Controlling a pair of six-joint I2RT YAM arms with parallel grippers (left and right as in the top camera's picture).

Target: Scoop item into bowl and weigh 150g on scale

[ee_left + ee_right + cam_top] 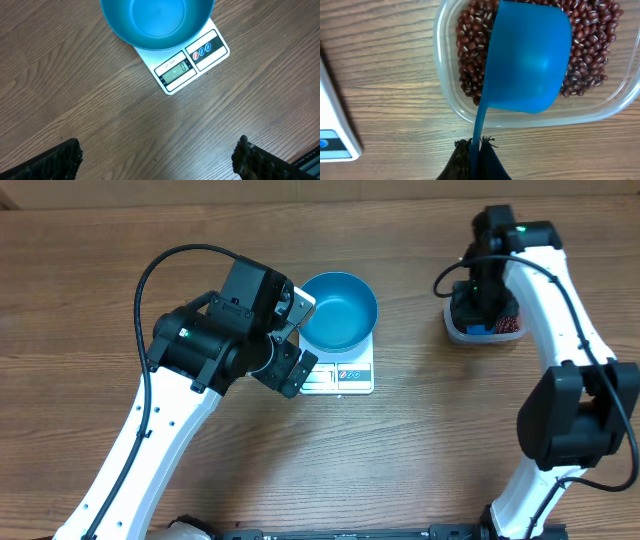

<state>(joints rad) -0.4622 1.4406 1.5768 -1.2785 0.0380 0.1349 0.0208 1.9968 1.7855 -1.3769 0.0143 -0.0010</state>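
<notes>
Right gripper (476,147): pinching scoop (525,60) handle, scoop over beans (470,60) in tub (445,97), far right.
Left gripper (157,160): jaws wide, near scale (345,377).
Bowl (338,310): on scale.

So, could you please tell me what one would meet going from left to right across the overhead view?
Left pincer → blue bowl → clear tub. I have left out the scale, since it lies under the bowl and spans the same stretch.
</notes>
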